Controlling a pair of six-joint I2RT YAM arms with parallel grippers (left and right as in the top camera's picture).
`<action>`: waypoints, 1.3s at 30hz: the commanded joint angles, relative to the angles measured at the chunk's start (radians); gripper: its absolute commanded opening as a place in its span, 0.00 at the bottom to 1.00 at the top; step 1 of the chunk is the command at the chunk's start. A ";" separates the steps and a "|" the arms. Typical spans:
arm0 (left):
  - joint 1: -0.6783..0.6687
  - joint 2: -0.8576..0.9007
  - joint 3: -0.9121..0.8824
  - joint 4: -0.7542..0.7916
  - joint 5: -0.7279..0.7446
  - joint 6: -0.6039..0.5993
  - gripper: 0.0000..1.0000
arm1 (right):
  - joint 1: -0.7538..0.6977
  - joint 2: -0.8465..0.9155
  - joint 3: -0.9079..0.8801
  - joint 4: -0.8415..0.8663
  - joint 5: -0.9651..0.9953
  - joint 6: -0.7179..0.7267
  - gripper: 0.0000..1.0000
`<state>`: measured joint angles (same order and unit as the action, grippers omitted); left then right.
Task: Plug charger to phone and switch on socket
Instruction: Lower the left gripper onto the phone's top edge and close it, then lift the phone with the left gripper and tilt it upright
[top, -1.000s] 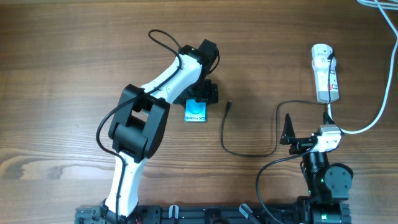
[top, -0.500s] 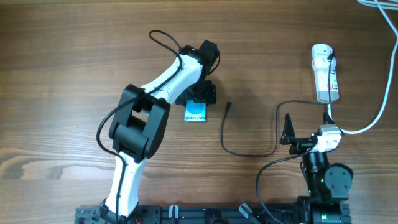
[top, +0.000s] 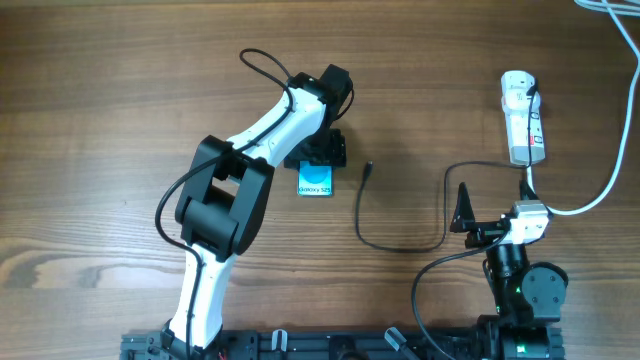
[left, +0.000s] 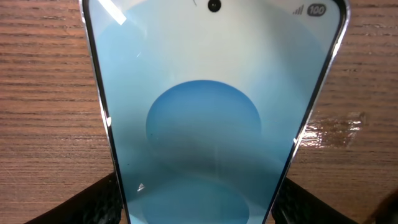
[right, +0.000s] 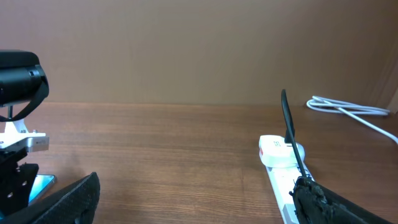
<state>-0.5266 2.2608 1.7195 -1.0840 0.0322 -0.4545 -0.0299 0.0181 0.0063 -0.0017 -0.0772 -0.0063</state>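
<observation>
The phone (top: 315, 181) lies flat on the wooden table, cyan screen up, with dark text at its near end. Its far end is hidden under my left gripper (top: 325, 152). In the left wrist view the phone (left: 205, 112) fills the frame, and the left gripper (left: 199, 202) has a black finger against each long edge. The charger (top: 362, 215) is a thin black cable. Its connector tip (top: 369, 168) lies right of the phone, apart from it. It runs on to the white socket (top: 522, 118) at the far right. My right gripper (top: 492, 222) stands open near the front, holding nothing.
A thicker white cable (top: 605, 185) loops along the right edge and shows at the back in the right wrist view (right: 345, 107). There the socket (right: 280, 152) lies ahead on the right, and the left arm (right: 15, 81) stands at the left.
The left gripper's fingers have closed in onto the phone's long edges. The phone, charger and right arm have not moved.
</observation>
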 joint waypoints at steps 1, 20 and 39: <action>-0.005 0.061 -0.019 -0.001 -0.004 -0.003 0.76 | -0.003 -0.004 -0.001 0.003 0.013 -0.017 1.00; 0.065 -0.141 0.048 -0.093 0.148 -0.002 0.77 | -0.003 -0.004 -0.001 0.002 0.013 -0.018 1.00; 0.259 -0.226 0.048 -0.164 1.168 0.083 0.75 | -0.003 -0.004 -0.001 0.003 0.013 -0.018 1.00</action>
<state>-0.3080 2.0701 1.7443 -1.2530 0.8913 -0.3973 -0.0299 0.0185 0.0063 -0.0017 -0.0772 -0.0063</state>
